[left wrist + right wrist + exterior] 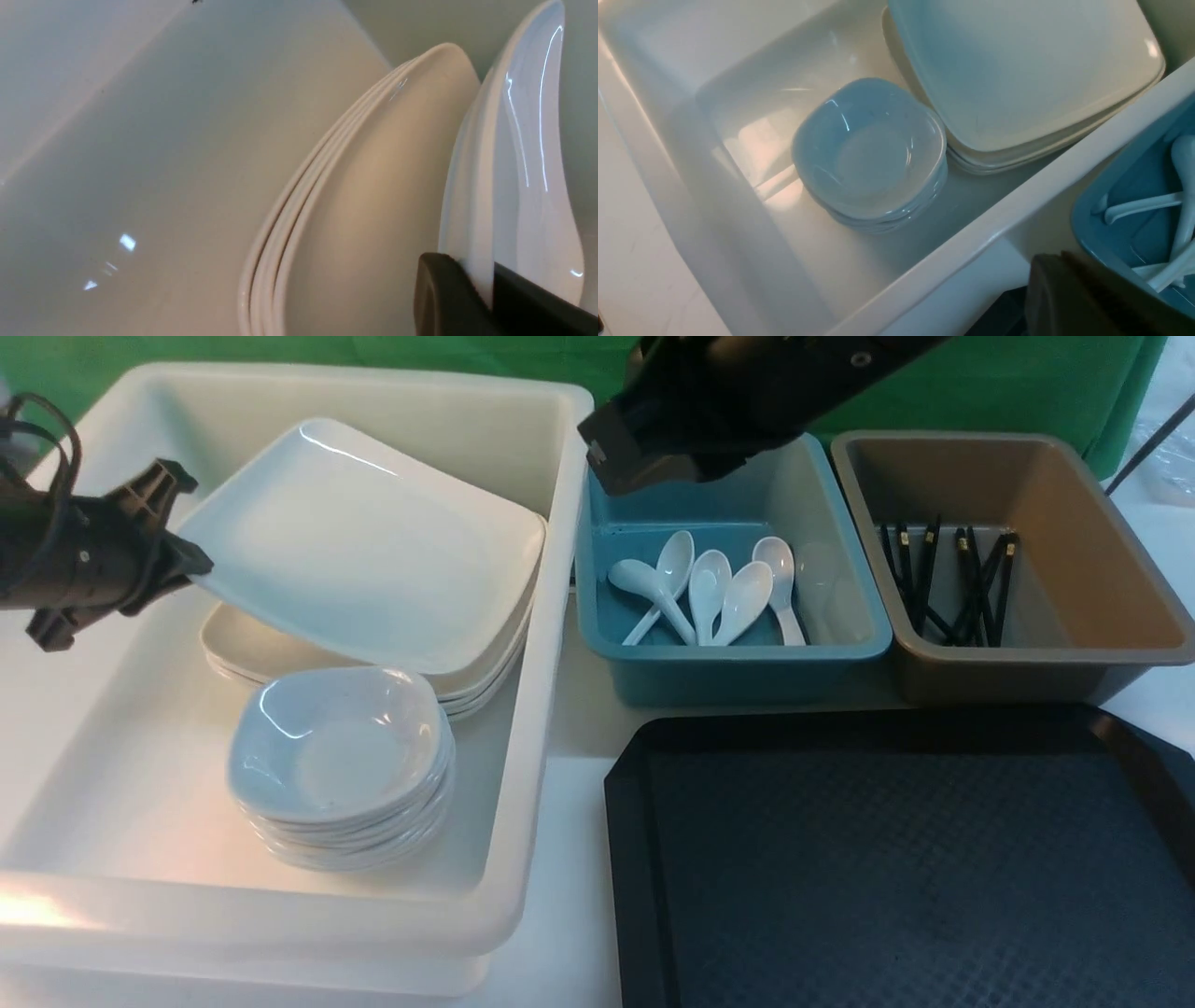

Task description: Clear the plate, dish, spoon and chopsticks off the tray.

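My left gripper (189,567) is shut on the left edge of the large white plate (373,541) and holds it tilted over a stack of like plates (245,651) inside the white bin (551,616). In the left wrist view the fingers (444,298) pinch the plate's rim (514,186). The black tray (887,859) at the front right is bare. Spoons (709,588) lie in the teal bin (738,658). Chopsticks (962,579) lie in the brown bin (1046,658). My right gripper (1057,259) is shut and empty, above the edge between the white and teal bins.
A stack of small white dishes (336,747) stands in the white bin in front of the plate stack, also in the right wrist view (868,149). The right arm (709,401) hangs over the back of the teal bin. A green cloth backs the scene.
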Tool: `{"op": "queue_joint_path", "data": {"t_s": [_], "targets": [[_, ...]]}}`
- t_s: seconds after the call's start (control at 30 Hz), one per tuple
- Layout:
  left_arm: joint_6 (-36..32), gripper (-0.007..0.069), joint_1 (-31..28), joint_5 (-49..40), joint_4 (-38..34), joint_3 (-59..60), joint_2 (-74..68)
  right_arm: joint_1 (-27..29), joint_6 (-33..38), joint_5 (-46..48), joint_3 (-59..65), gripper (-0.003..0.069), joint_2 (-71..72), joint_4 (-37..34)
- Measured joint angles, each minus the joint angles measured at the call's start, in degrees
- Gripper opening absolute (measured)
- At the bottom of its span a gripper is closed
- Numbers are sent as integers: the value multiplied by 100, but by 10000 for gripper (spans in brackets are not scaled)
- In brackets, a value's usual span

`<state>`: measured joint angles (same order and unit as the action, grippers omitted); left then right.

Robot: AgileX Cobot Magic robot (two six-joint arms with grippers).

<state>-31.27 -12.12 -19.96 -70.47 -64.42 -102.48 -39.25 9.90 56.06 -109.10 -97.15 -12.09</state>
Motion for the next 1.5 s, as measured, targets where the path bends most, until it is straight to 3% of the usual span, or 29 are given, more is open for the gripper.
{"op": "queue_joint_path", "data": {"t_s": [0.13,0.33,0.47,0.73,1.0,1.1,1.2,1.27,1.5], "targets": [[0,138,0,-81,77,0,-103,0,-5,0,0,27,0,0],[0,360,0,-334,627,-5,-117,0,-23,0,0,27,0,0],[14,462,-34,-529,842,-11,-117,0,-46,0,0,27,0,-5],[187,498,-174,-1127,1546,-302,-117,0,-132,49,0,26,0,-23],[723,413,-214,-1987,2508,-868,66,0,-200,103,0,25,0,-23],[580,287,-77,-2457,2509,-1114,343,0,-348,-99,0,25,0,-23],[275,99,345,-3025,2622,-1269,725,0,-435,-246,0,25,0,-23],[230,39,618,-3336,2665,-1286,964,0,-439,-323,0,25,42,4],[184,2,1490,-3583,2808,-1286,1935,0,-679,-722,7,25,688,529]]}}
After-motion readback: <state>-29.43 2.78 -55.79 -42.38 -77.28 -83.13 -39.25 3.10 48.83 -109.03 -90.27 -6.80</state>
